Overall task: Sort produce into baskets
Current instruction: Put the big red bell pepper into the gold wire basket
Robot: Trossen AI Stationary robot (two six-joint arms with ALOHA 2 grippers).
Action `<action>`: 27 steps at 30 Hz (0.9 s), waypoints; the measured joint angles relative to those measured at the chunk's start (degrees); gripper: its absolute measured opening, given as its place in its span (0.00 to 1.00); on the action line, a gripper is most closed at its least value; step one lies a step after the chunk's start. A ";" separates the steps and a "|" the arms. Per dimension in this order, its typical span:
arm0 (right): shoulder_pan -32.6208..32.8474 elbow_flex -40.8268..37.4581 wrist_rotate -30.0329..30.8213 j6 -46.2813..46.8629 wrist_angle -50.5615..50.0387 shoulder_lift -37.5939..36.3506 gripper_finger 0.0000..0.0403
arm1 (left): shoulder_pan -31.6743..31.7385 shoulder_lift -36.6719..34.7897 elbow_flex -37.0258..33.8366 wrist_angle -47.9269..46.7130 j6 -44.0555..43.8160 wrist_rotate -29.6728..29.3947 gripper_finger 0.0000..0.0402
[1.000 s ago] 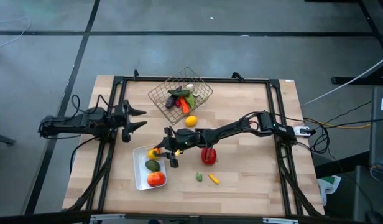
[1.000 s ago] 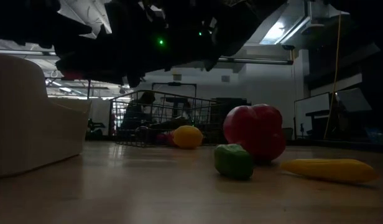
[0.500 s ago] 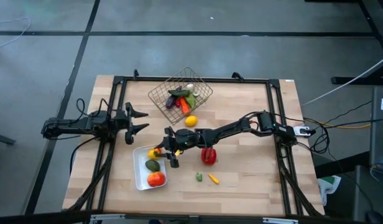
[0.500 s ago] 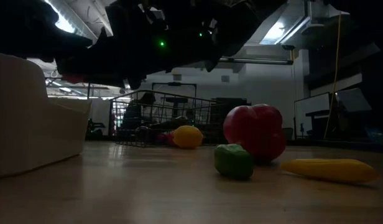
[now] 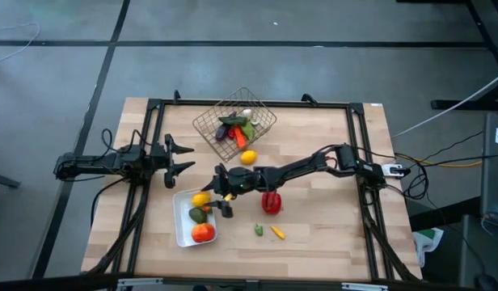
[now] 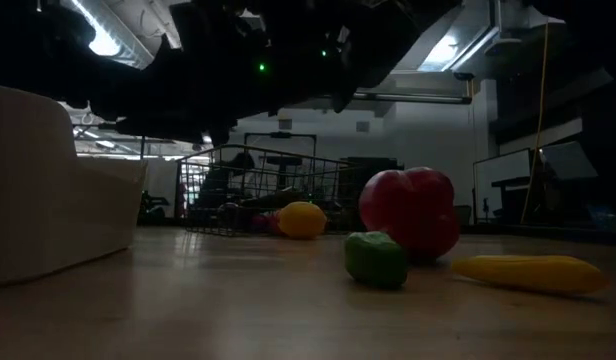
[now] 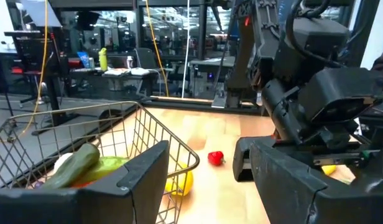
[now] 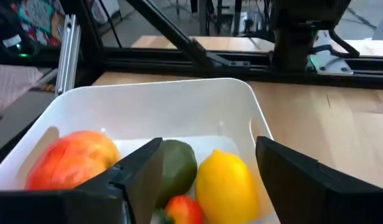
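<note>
Lemon resting in white tray directly below right gripper, jaws apart; left gripper, jaws apart, idling near wire basket; 4 pieces remaining on tabletop.

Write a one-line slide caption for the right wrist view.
Open right gripper above the white tray holding a lemon, avocado and orange tomato.

A robotics lab; benches with gear, hanging cables, ceiling lights.
</note>
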 joint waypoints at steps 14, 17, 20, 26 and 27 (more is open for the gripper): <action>-0.02 0.02 9.53 -7.74 -37.06 -19.78 0.63 | 0.01 0.02 0.00 0.01 -0.32 -0.02 0.55; -0.02 0.02 13.83 -6.57 -43.62 -22.96 0.63 | 0.01 0.02 0.02 0.02 -0.41 -0.02 0.55; -0.02 0.02 17.13 -0.01 -49.88 -25.21 0.63 | 0.01 0.07 0.02 0.01 -0.34 -0.02 0.55; -0.12 0.00 21.59 13.40 -61.92 -26.21 0.63 | 0.01 0.09 0.02 0.00 -0.30 -0.02 0.55; -0.38 0.00 21.46 14.63 -64.26 -26.41 0.63 | 0.01 0.11 0.00 0.00 -0.36 -0.02 0.55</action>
